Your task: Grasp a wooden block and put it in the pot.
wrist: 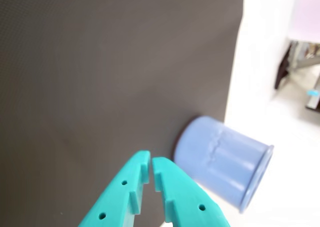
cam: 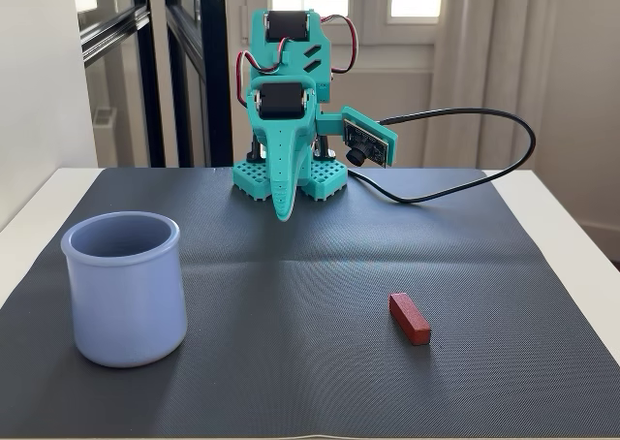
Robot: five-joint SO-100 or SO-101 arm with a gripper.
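One pot (cam: 125,301), one wooden block (cam: 409,318) apart on mat (cam: 320,266); pincer (wrist: 151,168) nearly closed, empty.

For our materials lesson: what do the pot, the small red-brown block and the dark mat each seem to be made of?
Pot: probably matte plastic or glazed ceramic, with smooth periwinkle walls and soft highlights. Wooden block: likely painted wood, red-brown with crisp edges; no grain is visible. Mat: apparently rubber or woven fabric, with a fine grid texture.

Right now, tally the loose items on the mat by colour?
Red-brown: 1, the small rectangular wooden block
Periwinkle-blue: 1, the round handle-less pot
Total: 2, both on the dark grey textured mat; the teal claw holds nothing.
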